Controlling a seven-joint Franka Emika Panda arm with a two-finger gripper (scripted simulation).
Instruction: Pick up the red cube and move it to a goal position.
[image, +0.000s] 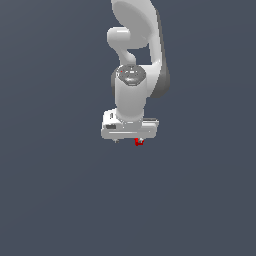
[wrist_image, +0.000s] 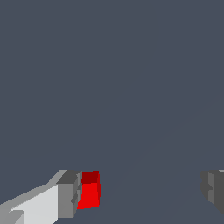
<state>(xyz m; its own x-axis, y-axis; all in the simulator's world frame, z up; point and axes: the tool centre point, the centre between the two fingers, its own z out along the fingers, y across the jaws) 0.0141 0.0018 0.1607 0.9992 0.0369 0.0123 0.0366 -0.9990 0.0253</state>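
Gripper (wrist_image: 140, 192): pointing down under the white arm (image: 132, 95), its 2 fingers spread wide, nothing pinched between them.
Fingers: 1 grey pad (wrist_image: 69, 194) on one side of the wrist view, the other (wrist_image: 213, 187) far across the gap.
Red cube (wrist_image: 89, 190): partly hidden behind the first pad, well apart from the second; in the exterior view it (image: 139, 142) peeks out just below the gripper body, toward the exterior view's right.
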